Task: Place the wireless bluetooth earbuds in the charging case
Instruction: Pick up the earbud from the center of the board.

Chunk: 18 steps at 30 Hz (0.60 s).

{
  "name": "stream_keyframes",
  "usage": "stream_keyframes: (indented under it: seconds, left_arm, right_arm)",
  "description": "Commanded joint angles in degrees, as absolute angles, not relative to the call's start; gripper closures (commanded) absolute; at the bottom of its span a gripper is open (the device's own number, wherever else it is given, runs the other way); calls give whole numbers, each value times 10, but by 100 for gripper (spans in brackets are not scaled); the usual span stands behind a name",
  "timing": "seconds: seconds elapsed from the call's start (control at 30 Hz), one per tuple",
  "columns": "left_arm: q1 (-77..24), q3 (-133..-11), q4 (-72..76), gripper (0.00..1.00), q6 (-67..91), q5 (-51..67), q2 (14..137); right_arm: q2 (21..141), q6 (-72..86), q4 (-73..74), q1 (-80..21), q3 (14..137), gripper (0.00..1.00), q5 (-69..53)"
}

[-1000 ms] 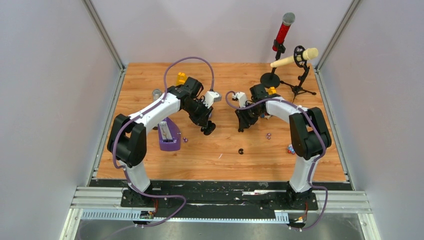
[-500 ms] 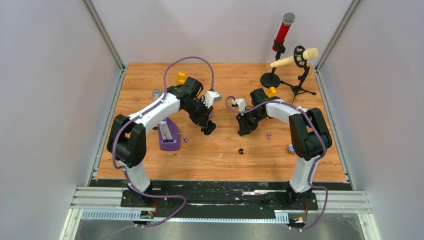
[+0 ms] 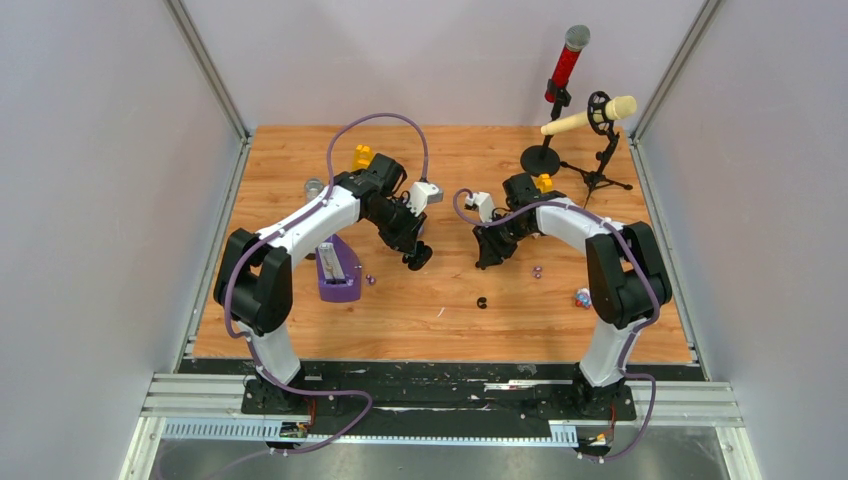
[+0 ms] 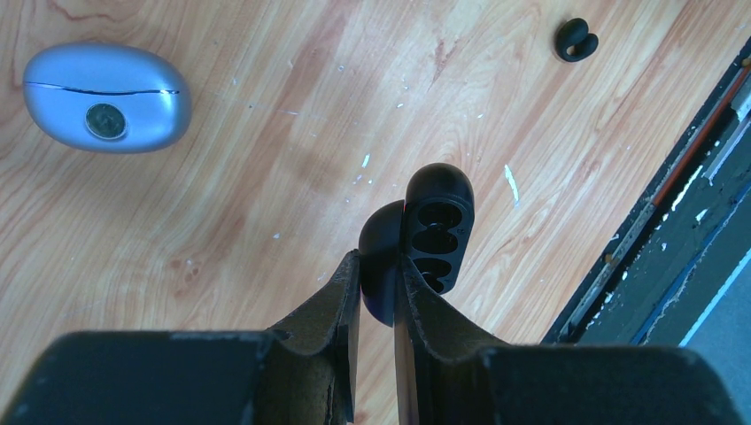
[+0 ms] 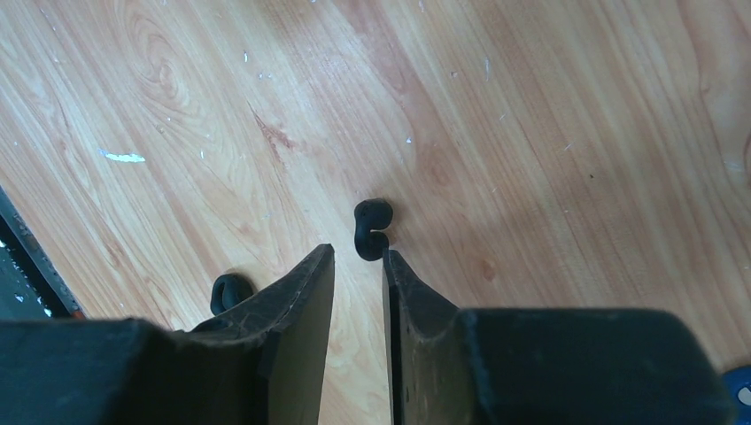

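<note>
Black earbud (image 5: 228,290), lower left, lay half hidden behind right gripper (image 5: 358,257) finger. Blue object (image 5: 740,391) was cut off at lower right edge. Charging case (image 4: 438,228) base sat hidden.

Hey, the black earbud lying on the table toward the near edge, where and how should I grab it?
Pinch the earbud across its thick curled body, not at the open notch, coming straight down from above. It lies flat on the table, so low that a sideways approach would likely scrape the wood.
</note>
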State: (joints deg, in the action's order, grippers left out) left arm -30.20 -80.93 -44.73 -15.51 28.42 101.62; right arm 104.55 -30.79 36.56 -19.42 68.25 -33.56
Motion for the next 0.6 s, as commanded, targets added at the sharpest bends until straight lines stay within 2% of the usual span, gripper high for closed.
stream_keyframes:
  seconds: [0.0,0.57]
  left_arm:
    - [-299,-810,-439,83,-150,298,987]
    - [-300,-813,-443,83,-151,304,994]
  right_arm:
    - [1038,-313,351,-193,688,72,-349]
    - [1049,-306,329,-210,691,72,-321]
